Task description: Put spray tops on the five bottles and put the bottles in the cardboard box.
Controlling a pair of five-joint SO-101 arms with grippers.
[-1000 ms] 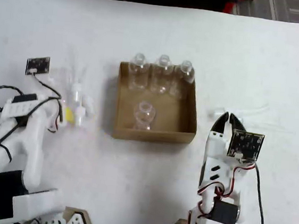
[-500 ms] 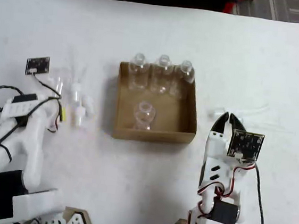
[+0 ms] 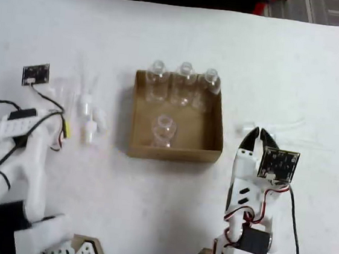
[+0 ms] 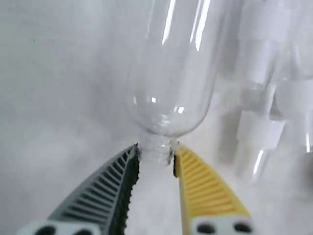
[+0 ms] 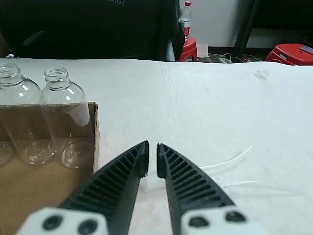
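A clear bottle (image 4: 171,73) lies on the white table, and my left gripper (image 4: 156,152) is shut on its threaded neck, grey finger on one side, yellow on the other. In the high view that gripper (image 3: 63,119) is left of the cardboard box (image 3: 173,153). Loose white spray tops (image 3: 86,111) (image 4: 259,132) lie between it and the box. Open-necked bottles (image 3: 183,80) stand in the box, three along the back wall and one (image 3: 163,129) nearer the front. My right gripper (image 3: 258,132) (image 5: 152,152) rests slightly open just right of the box, with nothing in it.
Thin clear dip tubes (image 5: 227,161) (image 3: 288,124) lie on the table beyond the right gripper. A dark floor with red stools (image 5: 288,51) lies past the table's far edge. Open white tabletop stretches behind the box and at the right.
My left arm has shifted a little to the left, taking its gripper away from the spray tops. The right arm has stayed still.
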